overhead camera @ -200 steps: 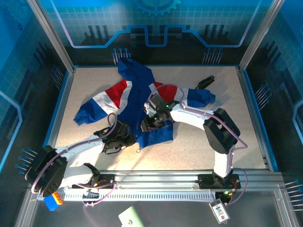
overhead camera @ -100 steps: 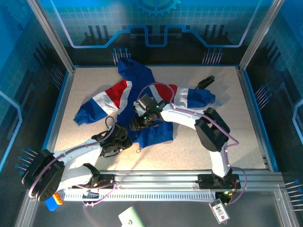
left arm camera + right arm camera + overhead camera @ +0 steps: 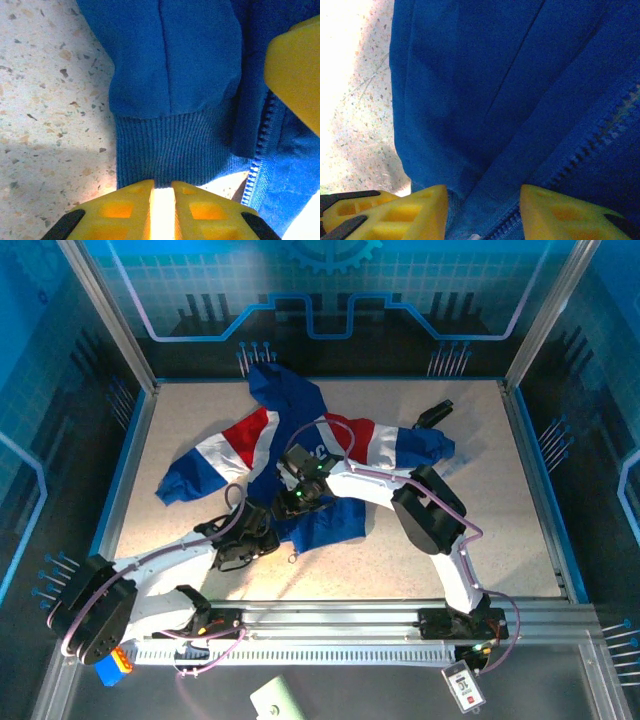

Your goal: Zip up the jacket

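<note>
A small hooded royal-blue fabric jacket (image 3: 247,440) with red and white panels lies flat on the speckled grey table (image 3: 480,500), its hood at the far side. The left gripper (image 3: 252,537) has its yellow fingers (image 3: 125,205) almost together, empty at the edge of the ribbed blue hem (image 3: 170,150). Just beside it, the right gripper (image 3: 482,192) holds its fingers apart over the blue zipper teeth (image 3: 580,155).

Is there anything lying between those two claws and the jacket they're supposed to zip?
Nothing visible. The left claw is empty at the edge of the jacket's ribbed hem; the right claw, open, straddles fabric beside the zipper.
</note>
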Motion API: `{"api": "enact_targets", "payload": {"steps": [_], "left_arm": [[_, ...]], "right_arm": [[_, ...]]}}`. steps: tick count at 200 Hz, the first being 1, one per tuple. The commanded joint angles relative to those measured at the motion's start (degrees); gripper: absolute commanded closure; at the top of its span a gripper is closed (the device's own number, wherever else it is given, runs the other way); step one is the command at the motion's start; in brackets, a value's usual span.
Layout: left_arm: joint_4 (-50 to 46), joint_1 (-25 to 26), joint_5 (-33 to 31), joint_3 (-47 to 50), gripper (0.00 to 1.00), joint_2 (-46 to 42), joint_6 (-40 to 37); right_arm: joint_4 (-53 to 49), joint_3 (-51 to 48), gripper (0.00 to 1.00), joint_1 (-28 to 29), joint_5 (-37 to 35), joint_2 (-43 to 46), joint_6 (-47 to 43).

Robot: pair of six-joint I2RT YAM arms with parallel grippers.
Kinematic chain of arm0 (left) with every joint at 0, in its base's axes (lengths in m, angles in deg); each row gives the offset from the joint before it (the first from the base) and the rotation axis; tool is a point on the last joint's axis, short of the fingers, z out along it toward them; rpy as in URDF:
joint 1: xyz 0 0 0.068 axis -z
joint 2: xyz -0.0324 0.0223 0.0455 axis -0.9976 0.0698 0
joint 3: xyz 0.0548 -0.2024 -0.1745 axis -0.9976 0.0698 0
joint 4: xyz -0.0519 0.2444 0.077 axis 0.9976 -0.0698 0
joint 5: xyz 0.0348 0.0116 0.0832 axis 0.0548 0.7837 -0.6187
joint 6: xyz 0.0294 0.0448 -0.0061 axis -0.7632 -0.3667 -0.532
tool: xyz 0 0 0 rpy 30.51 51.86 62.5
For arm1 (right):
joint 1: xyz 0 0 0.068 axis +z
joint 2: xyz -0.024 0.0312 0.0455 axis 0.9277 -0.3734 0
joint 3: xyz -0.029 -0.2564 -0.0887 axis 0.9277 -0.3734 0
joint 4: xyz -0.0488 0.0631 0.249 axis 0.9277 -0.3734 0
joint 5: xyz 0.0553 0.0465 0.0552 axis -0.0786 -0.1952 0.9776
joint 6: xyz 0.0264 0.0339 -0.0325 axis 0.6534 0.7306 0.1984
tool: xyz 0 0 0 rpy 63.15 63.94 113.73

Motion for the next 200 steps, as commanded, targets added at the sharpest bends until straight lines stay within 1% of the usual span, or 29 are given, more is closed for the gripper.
{"api": "enact_targets", "payload": {"steps": [1,12,27,40,48,60,70,76,100,117,132,158,174,200], "left_arm": [[-3.0,0.4,-1.3,-1.6,0.83,-1.6,-1.8],[-3.8,0.3,-1.1,-2.2,0.82,-2.1,-2.1],[-5.2,0.3,-0.4,-3.6,0.83,-3.6,-2.4],[-6.1,0.3,0.3,-5.1,0.80,-5.7,-3.1],[-6.3,0.3,0.8,-5.9,0.76,-7.1,-3.6],[-6.2,-0.5,2.0,-6.7,0.65,-9.0,-4.0],[-5.4,-1.9,4.2,-7.1,0.58,-10.1,-4.2],[-4.6,-3.1,6.0,-7.2,0.56,-10.4,-4.2],[-1.0,-8.3,13.3,-7.1,0.56,-9.1,-3.7],[0.1,-10.1,15.6,-7.8,0.58,-6.5,-4.7],[0.3,-10.2,16.1,-8.8,0.61,-3.9,-5.7],[2.0,-10.3,17.0,-8.6,0.65,0.7,-5.3],[4.1,-10.2,17.4,-7.4,0.63,2.8,-4.1],[5.7,-10.2,17.1,-6.0,0.61,4.6,-3.6]], "right_arm": [[-1.8,0.8,0.49,0.8,-1.3,0.0,1.0],[-2.1,0.8,0.46,0.9,-1.5,-0.2,1.1],[-2.2,0.5,0.46,0.7,-1.6,0.2,1.4],[1.0,-2.0,0.46,0.5,-0.6,2.3,2.3],[5.5,-4.9,0.46,0.3,-0.1,4.5,3.3],[12.7,-9.8,0.46,-0.4,1.4,8.2,5.1],[16.3,-12.6,0.46,-1.0,2.1,10.4,6.5],[17.3,-13.6,0.46,-1.3,2.2,11.4,6.9],[16.7,-14.8,0.46,-2.0,1.0,13.0,6.5],[16.2,-15.5,0.46,-2.3,1.1,12.6,6.5],[16.2,-16.6,0.50,-2.4,0.7,12.6,6.7],[16.0,-18.2,0.62,-2.7,-1.0,12.6,6.7],[15.9,-18.8,0.69,-3.2,-1.0,12.2,6.7],[16.0,-19.8,0.76,-3.6,-1.1,11.6,6.8]]}}
